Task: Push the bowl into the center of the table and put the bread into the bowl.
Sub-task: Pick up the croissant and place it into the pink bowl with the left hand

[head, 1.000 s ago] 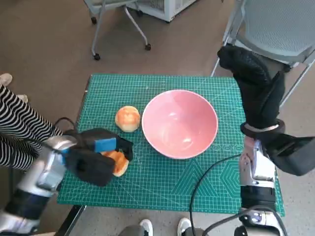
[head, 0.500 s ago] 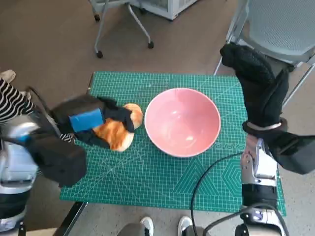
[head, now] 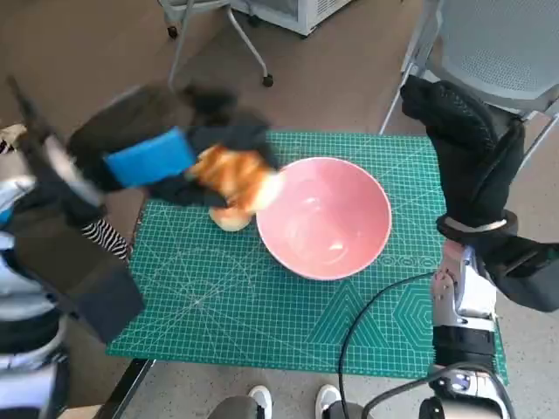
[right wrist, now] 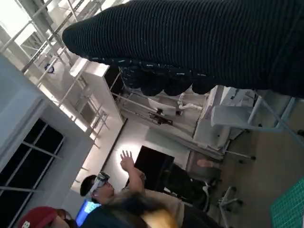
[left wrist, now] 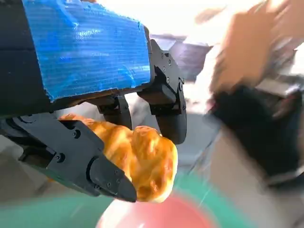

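Beside the bowl [head: 323, 218], at its left rim: bread [head: 234, 177] gripped in left hand [head: 166, 157], bowl's centre rightward; right hand [head: 467, 148] raised, empty.

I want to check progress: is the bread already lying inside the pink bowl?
No: the left hand holds the bread in the air beside the pink bowl, whose inside is empty.

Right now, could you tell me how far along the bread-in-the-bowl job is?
The pink bowl already sits near the mat's center. The left hand holds one bread lifted at the bowl's rim, unreleased. A second bread lies on the mat beside the bowl. The right hand is raised, holding nothing.
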